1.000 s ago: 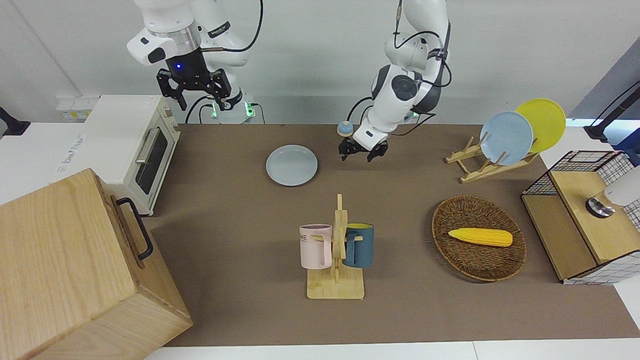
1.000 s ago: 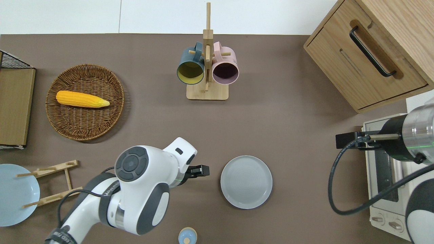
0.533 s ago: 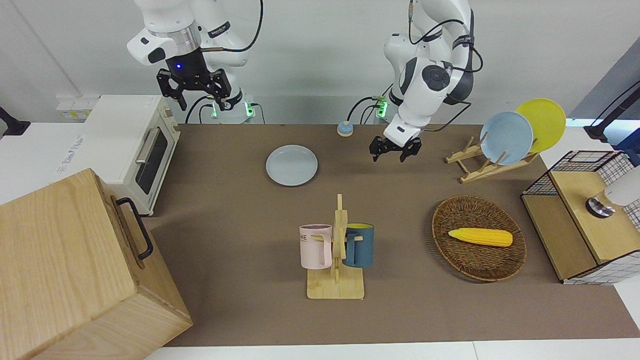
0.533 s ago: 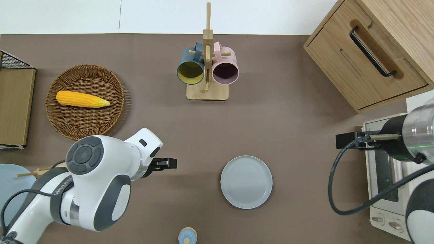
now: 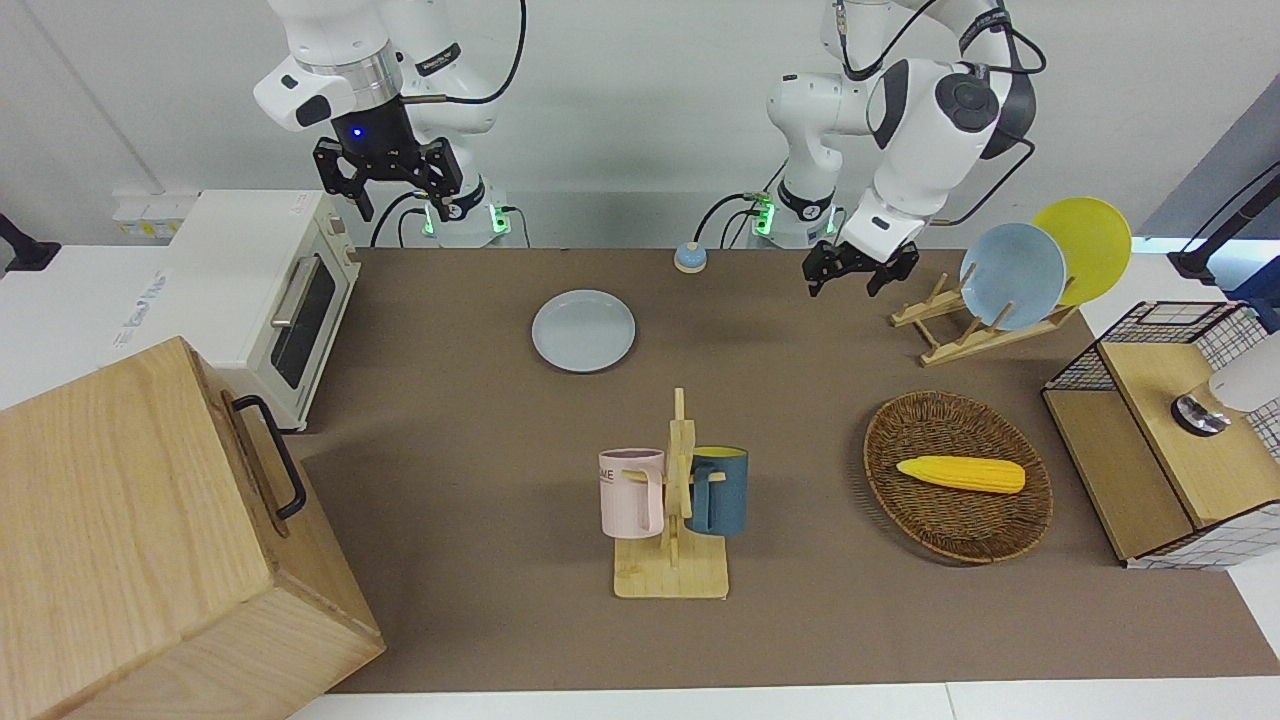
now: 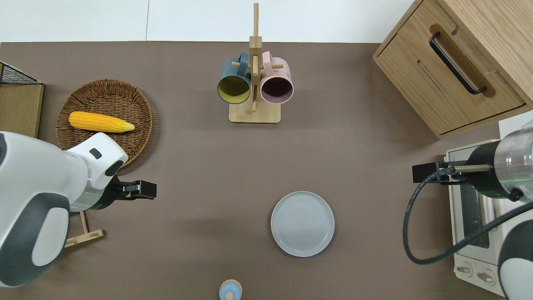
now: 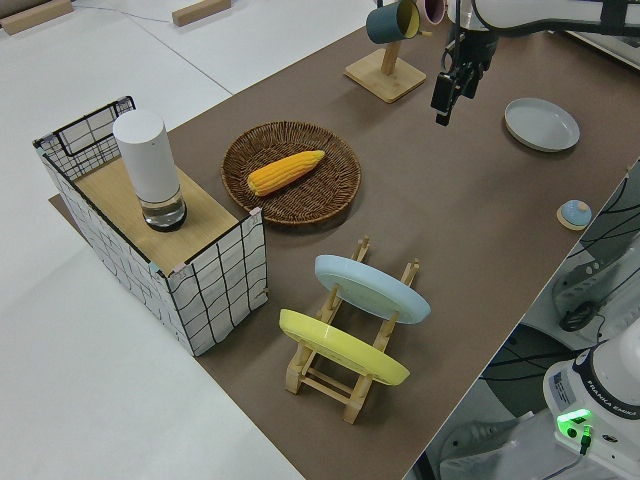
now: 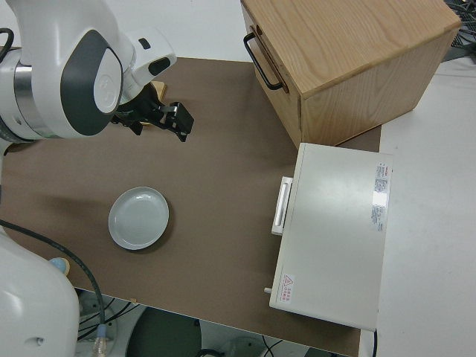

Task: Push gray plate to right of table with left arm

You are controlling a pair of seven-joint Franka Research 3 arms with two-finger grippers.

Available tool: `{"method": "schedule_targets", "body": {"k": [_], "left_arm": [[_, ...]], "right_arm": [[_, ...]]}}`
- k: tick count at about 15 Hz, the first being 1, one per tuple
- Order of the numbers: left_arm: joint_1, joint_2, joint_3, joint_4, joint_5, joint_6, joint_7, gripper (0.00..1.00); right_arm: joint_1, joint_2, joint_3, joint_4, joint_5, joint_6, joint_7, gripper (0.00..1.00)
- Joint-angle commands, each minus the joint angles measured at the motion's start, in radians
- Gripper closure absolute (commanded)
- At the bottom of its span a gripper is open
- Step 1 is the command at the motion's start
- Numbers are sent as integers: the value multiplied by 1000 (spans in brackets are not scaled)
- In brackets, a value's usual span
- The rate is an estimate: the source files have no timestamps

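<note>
Gray plate point(image 7: 541, 124) flat on the brown worktop point(image 7: 450, 220), nothing touching it. Left gripper point(image 7: 447, 96) up in the air, pointing down, well apart from the plate; wide open. Mug rack point(image 7: 392, 60) with a dark blue mug point(image 7: 390, 20) away from the gripper. Ear of corn point(image 7: 286, 172) in a round wicker basket point(image 7: 291, 175). Sky-blue plate point(image 7: 371, 287) and yellow plate point(image 7: 342, 346) leaning in a wooden rack point(image 7: 345, 385). White cylinder point(image 7: 148, 170) upright on a wire-grid box point(image 7: 160, 245). Small blue-topped knob point(image 7: 573, 213) near the worktop edge.
</note>
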Motion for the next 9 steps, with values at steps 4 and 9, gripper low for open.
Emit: {"method": "schedule_targets", "body": {"k": [4, 9], "left_arm": [[46, -12, 7, 164, 18, -214, 7, 9], [52, -10, -4, 314, 15, -335, 0, 9]], "right_arm": [[-30, -27, 17, -27, 22, -1, 11, 5], [-30, -27, 17, -27, 22, -1, 11, 5]]}}
